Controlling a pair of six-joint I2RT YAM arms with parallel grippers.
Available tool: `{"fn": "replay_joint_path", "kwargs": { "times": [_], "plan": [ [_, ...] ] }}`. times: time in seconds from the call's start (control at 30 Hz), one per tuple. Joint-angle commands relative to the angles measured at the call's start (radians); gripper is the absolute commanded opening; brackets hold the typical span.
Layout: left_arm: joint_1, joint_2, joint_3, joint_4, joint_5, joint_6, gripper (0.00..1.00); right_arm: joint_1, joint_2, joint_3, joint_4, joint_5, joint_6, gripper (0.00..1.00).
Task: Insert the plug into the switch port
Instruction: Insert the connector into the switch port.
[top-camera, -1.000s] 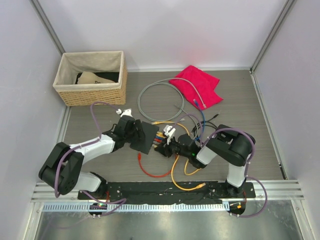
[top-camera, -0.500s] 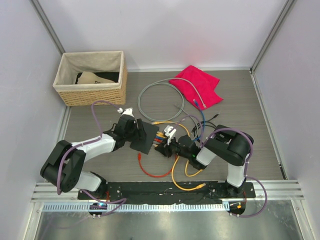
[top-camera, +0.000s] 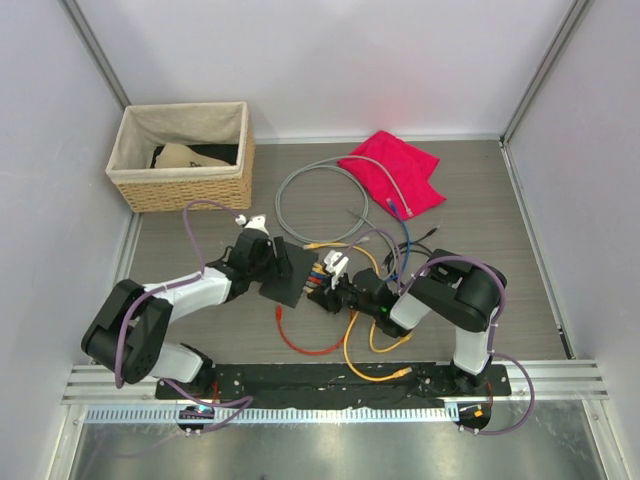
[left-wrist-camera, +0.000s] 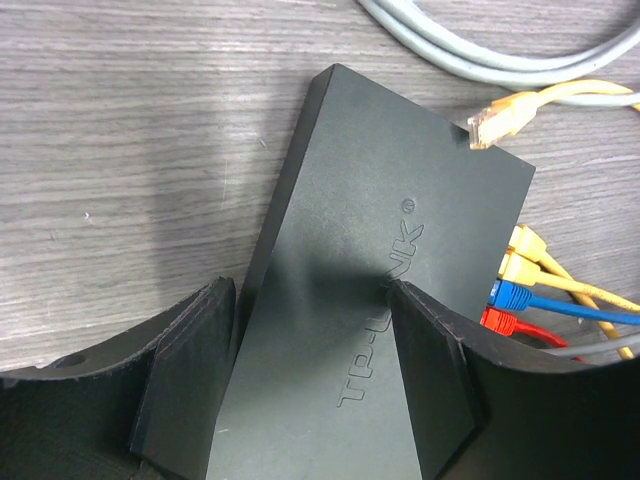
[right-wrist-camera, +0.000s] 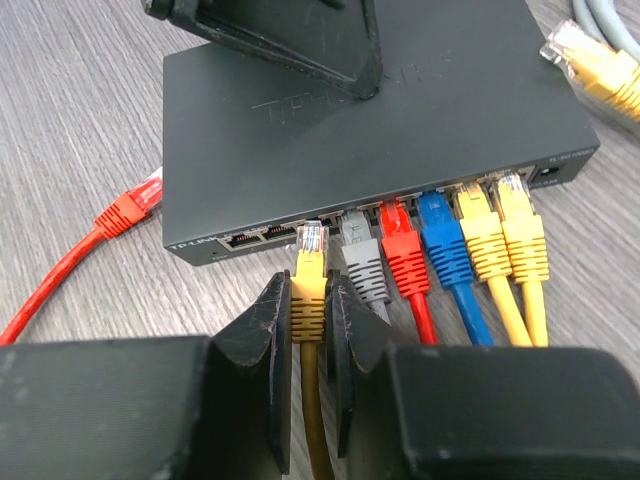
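I am pinching the yellow plug (right-wrist-camera: 312, 250) in my right gripper (right-wrist-camera: 308, 300), jaws closed on its sides just behind the clear tip. The tip is sitting at the mouth of a socket in the switch (right-wrist-camera: 400, 130), beside a grey plug (right-wrist-camera: 362, 262) already seated. Whether it is inside yet, I cannot tell. The switch is lying flat on the table (right-wrist-camera: 70, 120). My left gripper (left-wrist-camera: 310, 300) is standing with jaws wide apart, one finger (left-wrist-camera: 430, 360) resting over the switch's top, the other just beside its edge.
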Motion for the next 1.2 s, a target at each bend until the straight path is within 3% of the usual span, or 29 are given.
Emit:
{"fn": "replay_joint_path", "kwargs": {
  "times": [0.0, 0.3, 0.57, 0.73, 1.03, 1.17],
  "plan": [
    [0.000, 0.038, -0.027, -0.037, 0.029, 0.037, 0.67, 0.008, 0.008, 0.042, -0.017, 0.027, -0.039, 0.01],
    [-0.001, 0.050, -0.022, -0.036, 0.063, 0.042, 0.66, 0.062, 0.002, 0.063, -0.045, 0.160, -0.137, 0.01],
    [0.000, 0.059, -0.022, -0.039, 0.100, 0.045, 0.64, 0.112, 0.035, 0.054, 0.067, 0.303, -0.168, 0.01],
    [0.000, 0.059, -0.024, -0.028, 0.130, 0.051, 0.61, 0.114, 0.063, 0.086, 0.075, 0.250, -0.183, 0.01],
    [0.000, 0.051, -0.027, -0.039, 0.126, 0.048, 0.60, 0.117, 0.017, 0.165, -0.087, 0.215, -0.189, 0.12],
    [-0.001, 0.059, -0.018, -0.055, 0.078, 0.042, 0.60, 0.119, -0.034, 0.191, -0.259, 0.220, -0.159, 0.21]
  ]
}}
